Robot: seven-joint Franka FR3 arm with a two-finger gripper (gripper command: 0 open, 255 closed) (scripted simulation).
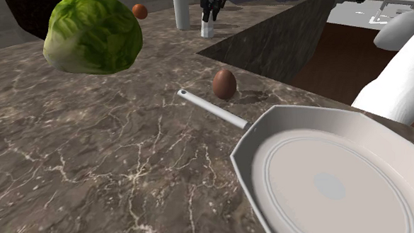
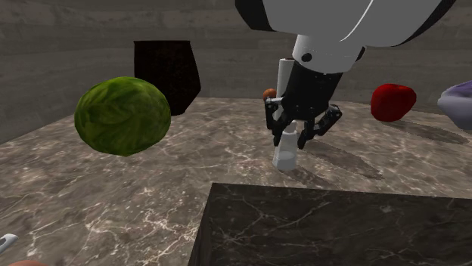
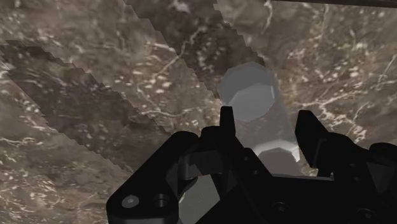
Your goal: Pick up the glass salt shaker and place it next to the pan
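Observation:
The salt shaker (image 2: pixel 286 154), a pale grey faceted piece, stands on the marble counter, far back in the shoulder view (image 1: pixel 208 26). My black gripper (image 2: pixel 300 130) comes down on it from above, and its fingers stand open around the shaker's upper part. In the wrist view the shaker (image 3: pixel 249 94) sits between the two fingers (image 3: pixel 227 125), with its base towards the counter. The large white pan (image 1: pixel 328 186) lies near the stand, its handle (image 1: pixel 212 109) pointing away towards the shaker's end of the counter.
A head of lettuce (image 1: pixel 93 35) lies at the shoulder view's upper left. A brown egg (image 1: pixel 224 83) sits by the pan handle's tip. A tall white cylinder (image 1: pixel 182 10) stands beside the shaker. A marble side face drops from the counter's edge. A red object (image 2: pixel 392 102) and a black shape (image 2: pixel 168 72) lie further off.

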